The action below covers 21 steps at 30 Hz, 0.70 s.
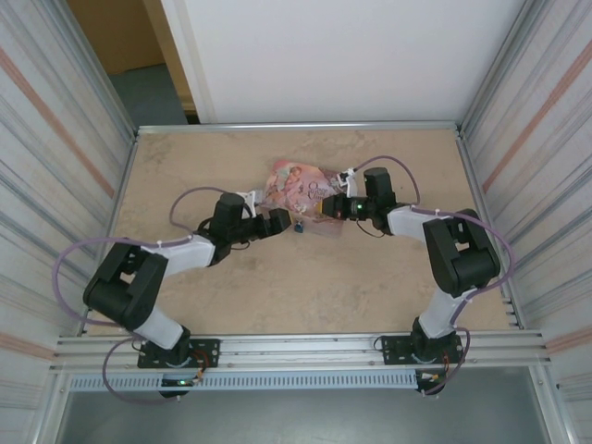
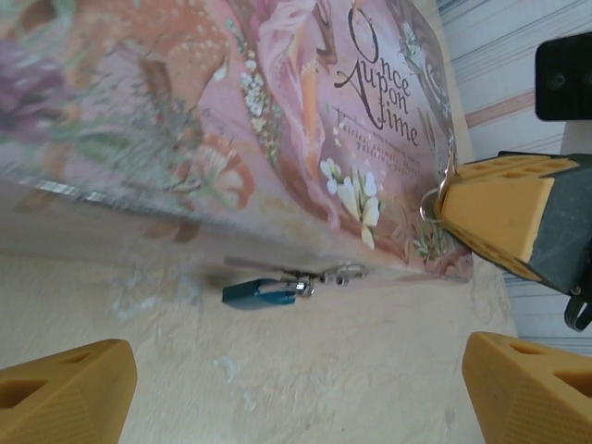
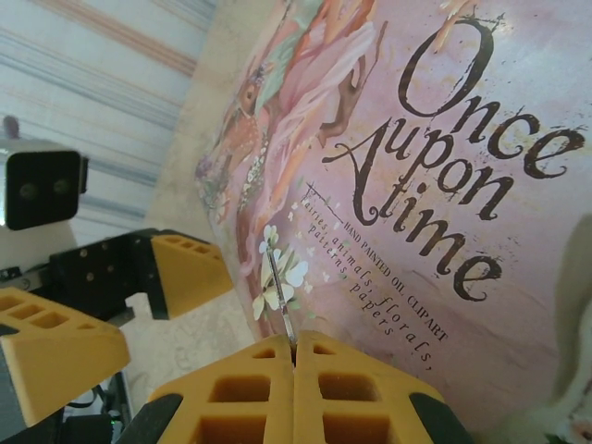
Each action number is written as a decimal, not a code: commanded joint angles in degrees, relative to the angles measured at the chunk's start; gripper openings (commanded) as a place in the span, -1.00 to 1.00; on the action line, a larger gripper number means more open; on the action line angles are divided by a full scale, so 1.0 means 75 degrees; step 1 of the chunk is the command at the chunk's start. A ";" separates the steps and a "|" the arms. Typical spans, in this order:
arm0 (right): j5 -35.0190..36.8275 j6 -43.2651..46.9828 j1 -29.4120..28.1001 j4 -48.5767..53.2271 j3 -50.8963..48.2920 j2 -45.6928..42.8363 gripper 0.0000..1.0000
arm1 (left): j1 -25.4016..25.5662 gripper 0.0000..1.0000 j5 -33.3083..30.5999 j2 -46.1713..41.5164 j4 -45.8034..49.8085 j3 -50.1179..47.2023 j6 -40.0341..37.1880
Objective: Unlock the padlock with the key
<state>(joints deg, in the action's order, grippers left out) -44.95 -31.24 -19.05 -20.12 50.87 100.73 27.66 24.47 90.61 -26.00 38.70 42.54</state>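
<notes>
Pinch padlock point(image 2: 259, 293) across blue body, likely light, rigid, skid-prone, using wide-open left gripper point(image 2: 296, 398), with key point(image 3: 280, 301) clamped in closed right gripper point(image 3: 294, 356).

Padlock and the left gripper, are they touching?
Apart. The left wrist view shows the padlock hanging at the side of the box, bare surface between it and the open left gripper.

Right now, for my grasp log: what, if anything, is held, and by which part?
The right tool pinches a thin silvery metal piece, probably the key, by its near end. The left tool is open, holding nothing.
</notes>
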 commanded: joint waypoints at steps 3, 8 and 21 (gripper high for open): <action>0.0122 0.0063 -0.0170 0.0201 0.0198 0.0505 -1.00 | -0.0338 0.82 0.0443 0.0574 -0.0541 0.0586 0.0045; 0.0173 0.0076 -0.0395 0.0280 0.0473 0.0817 -1.00 | -0.0575 0.81 0.0583 0.0960 -0.0397 0.0981 -0.0225; 0.0355 -0.0088 -0.0566 0.0116 0.0705 0.0850 -1.00 | -0.0519 0.68 0.0414 0.0317 0.0560 0.0657 -0.1553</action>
<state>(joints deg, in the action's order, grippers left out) -44.40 -31.27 -22.61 -22.31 56.01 105.71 23.09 27.86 96.18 -25.08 44.77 35.92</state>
